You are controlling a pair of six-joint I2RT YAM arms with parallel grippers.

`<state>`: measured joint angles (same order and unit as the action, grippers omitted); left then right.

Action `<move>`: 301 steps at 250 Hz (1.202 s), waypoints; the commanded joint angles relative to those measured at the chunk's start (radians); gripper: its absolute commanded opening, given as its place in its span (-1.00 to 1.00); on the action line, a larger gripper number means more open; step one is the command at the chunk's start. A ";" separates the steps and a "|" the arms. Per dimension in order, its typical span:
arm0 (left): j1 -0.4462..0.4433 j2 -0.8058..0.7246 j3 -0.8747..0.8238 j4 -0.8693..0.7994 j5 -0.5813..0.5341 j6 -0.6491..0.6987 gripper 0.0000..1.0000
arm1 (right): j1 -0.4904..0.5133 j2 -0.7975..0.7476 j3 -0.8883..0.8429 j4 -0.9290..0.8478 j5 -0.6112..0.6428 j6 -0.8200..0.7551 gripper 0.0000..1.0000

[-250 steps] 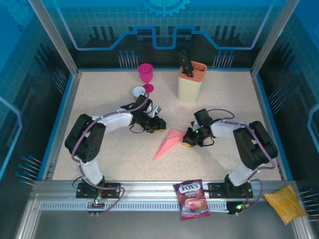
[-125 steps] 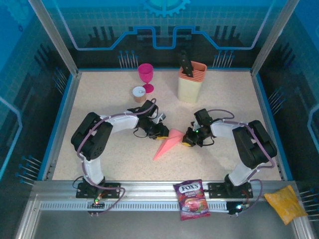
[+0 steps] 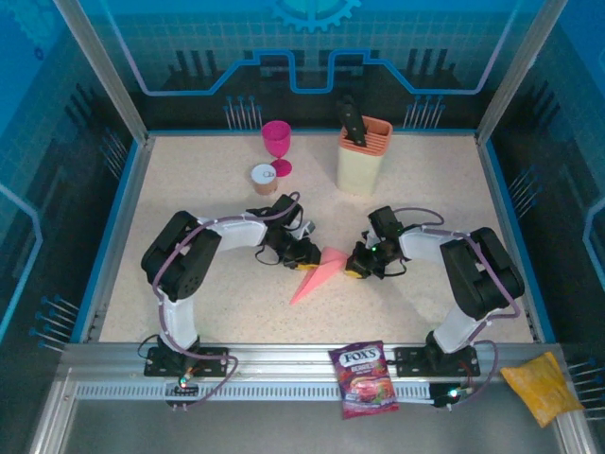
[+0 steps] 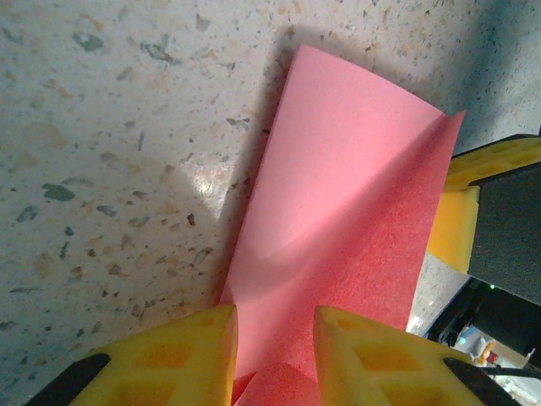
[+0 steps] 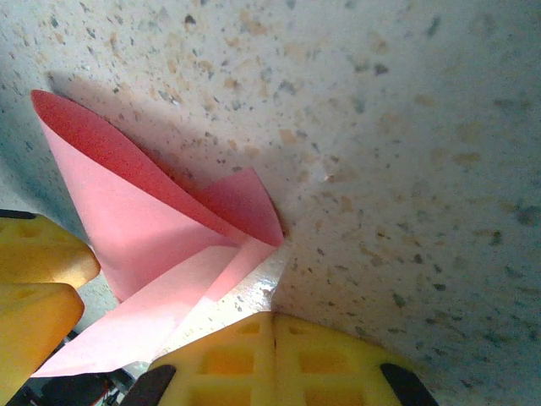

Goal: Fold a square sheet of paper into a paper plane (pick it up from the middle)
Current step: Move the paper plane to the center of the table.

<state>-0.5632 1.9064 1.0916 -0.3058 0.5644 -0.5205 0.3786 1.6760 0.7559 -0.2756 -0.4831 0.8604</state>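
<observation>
The square sheet of paper is folded into a salmon-pink paper plane [image 3: 318,272] lying mid-table, wide end up right, tip pointing to the near left. My left gripper [image 3: 307,253] sits at the wide end. In the left wrist view its yellow fingers [image 4: 196,355] stand apart, open, over the paper plane [image 4: 338,211], with a raised fold between them. My right gripper [image 3: 355,266] rests on the table just right of the wide end. Its fingers [image 5: 272,359] are pressed together, shut on nothing, beside the paper plane's loose flaps [image 5: 161,228].
A magenta goblet [image 3: 277,142] and a small cup [image 3: 263,177] stand at the back left. A beige holder [image 3: 364,161] stands at the back centre. A purple candy bag [image 3: 362,378] and a yellow bag [image 3: 542,386] lie on the front rail.
My left gripper has moved down and a little nearer, at the paper's wide end. The right arm and the paper have stayed put.
</observation>
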 commanded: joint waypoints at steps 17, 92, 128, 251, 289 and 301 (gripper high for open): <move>-0.005 -0.031 -0.011 0.008 -0.091 0.013 -0.36 | 0.045 0.094 -0.015 0.052 -0.003 -0.004 -1.00; 0.002 -0.071 -0.013 0.051 -0.156 -0.008 -0.31 | 0.048 0.100 -0.012 0.050 -0.001 -0.008 -1.00; 0.004 -0.025 0.009 0.045 -0.118 -0.005 -0.31 | 0.051 0.107 -0.010 0.052 0.000 -0.006 -1.00; -0.017 0.029 0.038 0.045 0.087 0.021 -0.33 | 0.062 0.128 -0.006 0.069 -0.001 -0.003 -1.00; -0.026 -0.014 0.004 0.086 0.142 -0.008 -0.42 | 0.063 0.137 -0.008 0.076 -0.002 -0.003 -1.00; -0.031 -0.026 -0.005 0.089 0.146 -0.010 -0.44 | 0.064 0.141 -0.009 0.077 -0.001 -0.003 -1.00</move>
<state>-0.5823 1.9343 1.1145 -0.2398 0.6369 -0.5228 0.3786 1.7050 0.7773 -0.2962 -0.4980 0.8604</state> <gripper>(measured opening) 0.291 0.047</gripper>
